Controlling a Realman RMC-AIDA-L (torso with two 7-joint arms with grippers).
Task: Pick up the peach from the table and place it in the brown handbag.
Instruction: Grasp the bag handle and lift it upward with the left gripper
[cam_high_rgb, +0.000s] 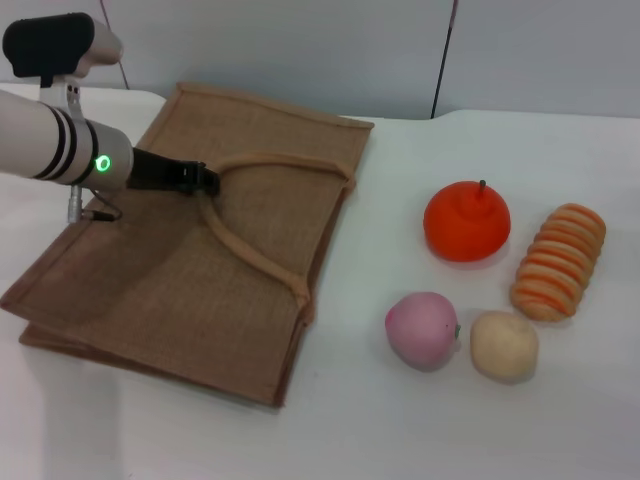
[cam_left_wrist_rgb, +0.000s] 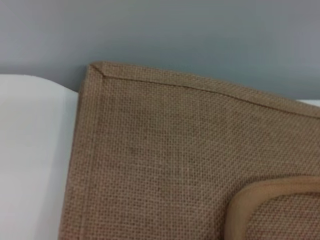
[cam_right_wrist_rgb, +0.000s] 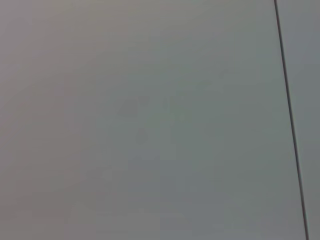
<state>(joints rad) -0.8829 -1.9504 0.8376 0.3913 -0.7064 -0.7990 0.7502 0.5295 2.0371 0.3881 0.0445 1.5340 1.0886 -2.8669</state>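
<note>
The peach (cam_high_rgb: 424, 330) is a round pink fruit, paler and whitish across its top, with a tiny green spot on the side that faces the beige ball (cam_high_rgb: 504, 345). It sits on the white desk (cam_high_rgb: 400, 430), toward the right of the head view, just beside that beige ball and nearer the camera than the orange-red fruit (cam_high_rgb: 467, 221) with its dark stem. A striped orange-and-cream loaf-shaped piece (cam_high_rgb: 560, 261) lies at the far right, next to the ball and the orange-red fruit.

The brown handbag (cam_high_rgb: 190, 270) lies flat on the left half of the desk — a large tan jute tote with bound edges and one looped handle that runs across its upper face toward the open edge. The peach is apart from the bag, off its right-hand edge.

The left pincer (cam_high_rgb: 205, 181) is over the bag, at the point where the handle loop (cam_high_rgb: 250, 255) bends; its dark tips are closing on that handle. The peach is well away from this pincer, across the bag and out on the bare desk. The left wrist view shows only the bag's weave (cam_left_wrist_rgb: 170, 165), one corner and a curve of handle (cam_left_wrist_rgb: 260, 197).

The right pincer is in none of the views — its wrist camera shows only a plain grey wall.

No brand, label or writing can be read anywhere.
</note>
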